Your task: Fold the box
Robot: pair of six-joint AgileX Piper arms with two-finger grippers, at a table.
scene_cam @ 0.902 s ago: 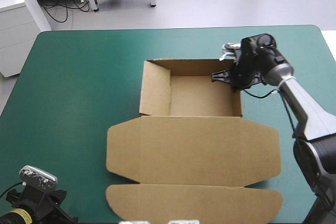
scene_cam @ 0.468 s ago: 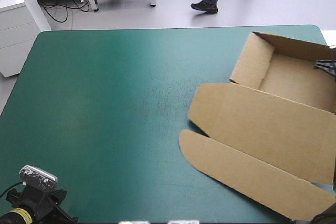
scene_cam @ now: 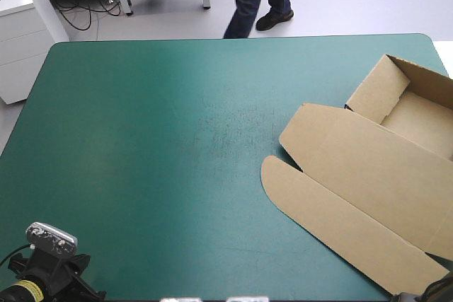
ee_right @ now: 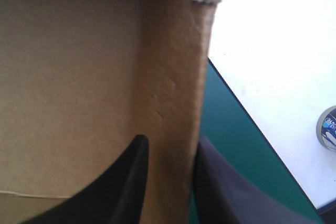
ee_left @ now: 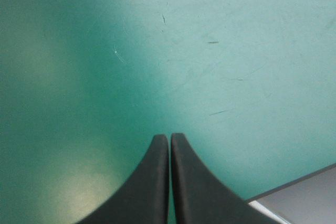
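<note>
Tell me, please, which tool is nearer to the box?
Right. The right tool is opening around a wall of the box; the left tool is far from it, shut over the bare teal-green cover.

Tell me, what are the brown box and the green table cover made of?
The box looks like matte brown cardboard: creased folds, a frayed torn corner. The teal-green cover seems a smooth mat, maybe rubber or vinyl: fine scratches, soft sheen.

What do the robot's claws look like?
The left claw and the right claw look alike. Each has two broad black fingers, curved like fins and tapering to narrow tips, smooth, with no markings.
</note>
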